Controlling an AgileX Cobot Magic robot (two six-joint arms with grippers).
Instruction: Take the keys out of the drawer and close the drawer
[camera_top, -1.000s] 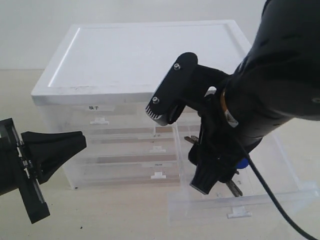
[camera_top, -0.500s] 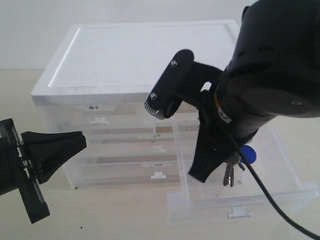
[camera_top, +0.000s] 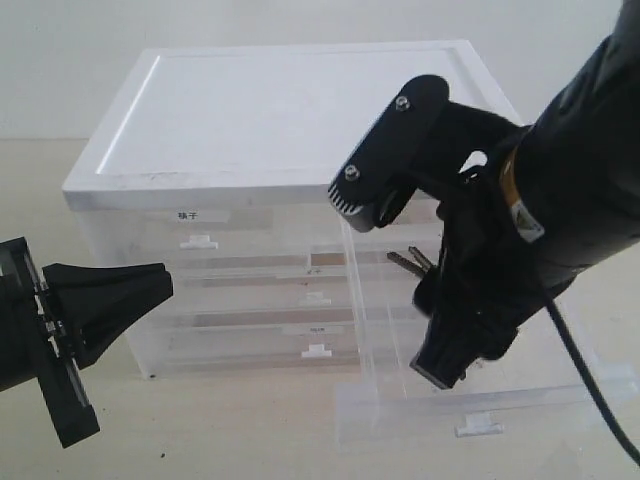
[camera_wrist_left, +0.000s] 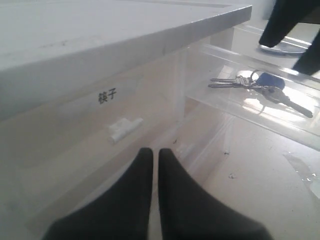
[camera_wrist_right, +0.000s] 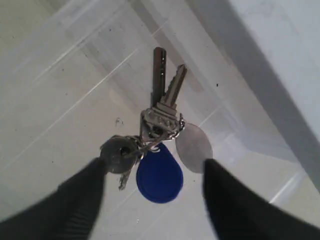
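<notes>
Between fingers of right gripper (camera_wrist_right: 154, 170), nothing

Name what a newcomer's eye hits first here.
The black right gripper looms over the pulled-out clear drawer, its fingers spread wide. Below them, the keys lie ungripped in the drawer, their blue fob the only strong colour. Behind stands the white-topped cabinet.

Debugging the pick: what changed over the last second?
The keys hung from the right gripper half a second ago; now they lie on the floor of the drawer beneath it, jaws open. That gripper shifted rightward in the exterior view. Left gripper and the pulled-out drawer stayed put.
</notes>
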